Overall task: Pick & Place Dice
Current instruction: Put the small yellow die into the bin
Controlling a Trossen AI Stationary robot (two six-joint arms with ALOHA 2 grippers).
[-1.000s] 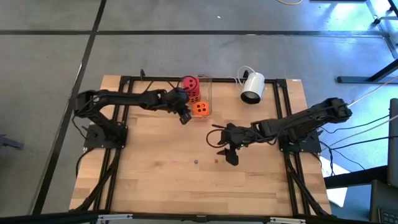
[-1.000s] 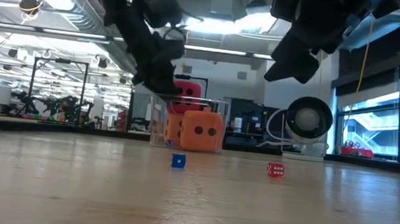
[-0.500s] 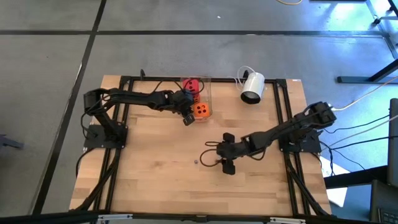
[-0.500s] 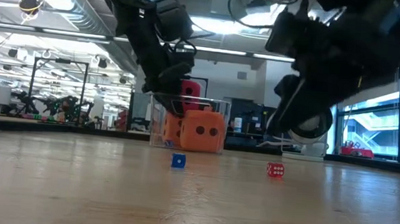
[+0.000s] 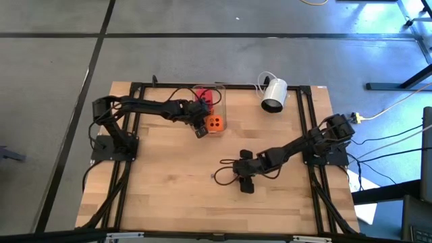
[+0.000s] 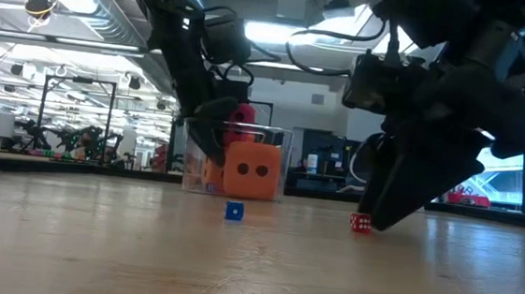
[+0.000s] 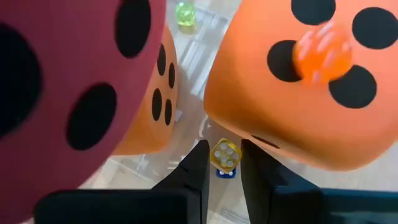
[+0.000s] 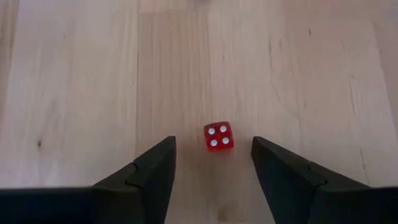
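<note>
A clear container [image 5: 208, 108] stands at the table's far middle. It holds a red cube [image 7: 56, 81] and two orange cubes [image 7: 298, 87], [image 7: 158, 93], all with dark pips. My left gripper [image 5: 200, 127] is at the container, among the cubes, shut on a tiny yellow die [image 7: 224, 154]. A tiny red die [image 8: 219, 137] rests on the table. My right gripper [image 8: 212, 143] is low over the table, open, one finger on each side of the red die without touching it. A tiny blue die [image 6: 234, 211] lies to its left. My left gripper pinches the tiny yellow die's two opposite sides [image 7: 224, 155] between its fingertips [image 7: 200, 163]. The die sits only at the fingers' free ends, close beside the big orange cube. I cannot tell whether it rests on anything.
A white round camera-like device [image 5: 273, 94] with a cable stands at the far edge, right of the container. A tiny green piece [image 7: 185, 12] lies in the container. Bare wood lies at the table's left and near side.
My right gripper has come down to the table and moved toward the near-left, ending astride the tiny red die. The clear container with its cubes has shifted a little toward the table's left, with my left gripper at it.
</note>
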